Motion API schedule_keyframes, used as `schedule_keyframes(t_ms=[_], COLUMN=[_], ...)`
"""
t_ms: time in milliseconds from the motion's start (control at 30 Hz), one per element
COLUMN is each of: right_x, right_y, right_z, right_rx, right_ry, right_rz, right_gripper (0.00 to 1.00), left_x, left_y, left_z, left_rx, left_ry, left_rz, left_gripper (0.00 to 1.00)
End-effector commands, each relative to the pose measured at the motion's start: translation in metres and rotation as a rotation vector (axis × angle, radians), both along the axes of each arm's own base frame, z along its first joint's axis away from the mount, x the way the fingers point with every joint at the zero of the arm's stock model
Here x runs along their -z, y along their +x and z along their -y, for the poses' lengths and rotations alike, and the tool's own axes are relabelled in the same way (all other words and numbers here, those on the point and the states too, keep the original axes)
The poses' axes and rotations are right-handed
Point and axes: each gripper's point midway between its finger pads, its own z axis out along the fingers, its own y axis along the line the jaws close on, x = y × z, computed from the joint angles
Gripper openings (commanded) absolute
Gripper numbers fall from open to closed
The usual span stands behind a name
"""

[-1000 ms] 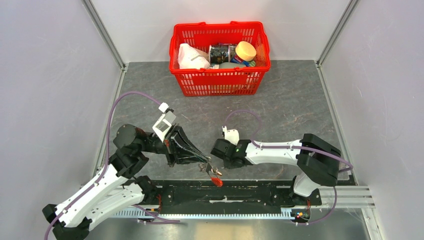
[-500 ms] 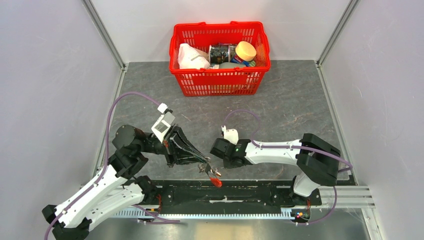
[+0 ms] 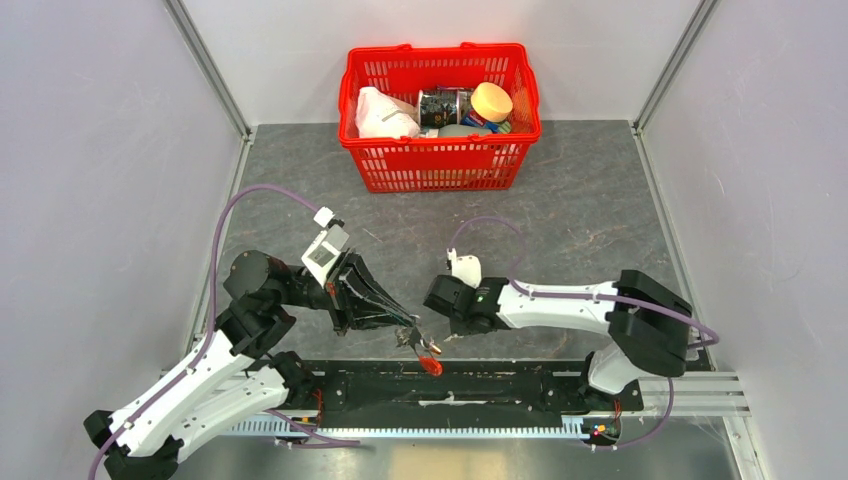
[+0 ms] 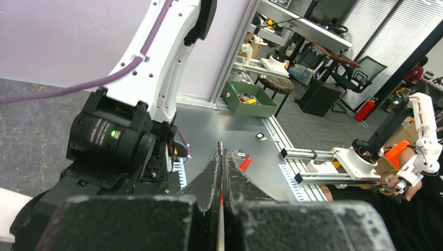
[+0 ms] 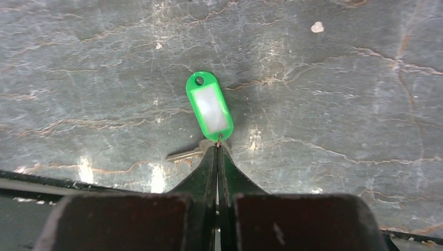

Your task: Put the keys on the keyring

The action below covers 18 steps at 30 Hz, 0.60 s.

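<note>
Right hand picking up the key while the left waits high above, threading not yet done.
Left hand (image 4: 220,152) is pinching the keyring (image 3: 432,365) by its thin metal ring, red loop dangling. Right hand (image 5: 218,150) is clamping together on the green-tagged key (image 5: 209,106) over the surface (image 5: 339,78); the key looks unthreaded.

Left arm (image 3: 200,375) reaches in, elbow bent, and the left gripper (image 3: 412,331) points about level, toward the right and the near edge, fingers (image 4: 209,175) pressed together. Right arm (image 3: 555,298) stretches low across from the right, and the right gripper (image 5: 218,150) is closed tight, tip far below the left's.
</note>
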Motion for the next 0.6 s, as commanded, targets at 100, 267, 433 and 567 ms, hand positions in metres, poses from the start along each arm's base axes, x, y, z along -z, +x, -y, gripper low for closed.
schedule_keyframes(t_ms=[100,267,433,567], right_x=[-0.049,-0.079,-0.117,-0.15], right_y=[0.007,0.006,0.003,-0.009], right_z=[0.018,0.027,0.027,0.025], right_rx=[0.023,-0.012,-0.101,-0.219], right_ry=[0.05,0.111,0.221,0.319], right_rz=[0.102,0.155,0.218,0.249], right_gripper=[0.0,0.0,0.0,0.0], left_x=[-0.012,-0.017,-0.023,-0.026], left_y=[-0.008,-0.008,-0.01,-0.011], left_z=[-0.005,-0.006,-0.007,-0.008], left_rx=[0.019,0.014,0.016,0.018], left_ry=[-0.041,-0.051,-0.064,-0.071], left_rz=[0.069,0.069,0.068,0.068], left_gripper=[0.02,0.02,0.02,0.02])
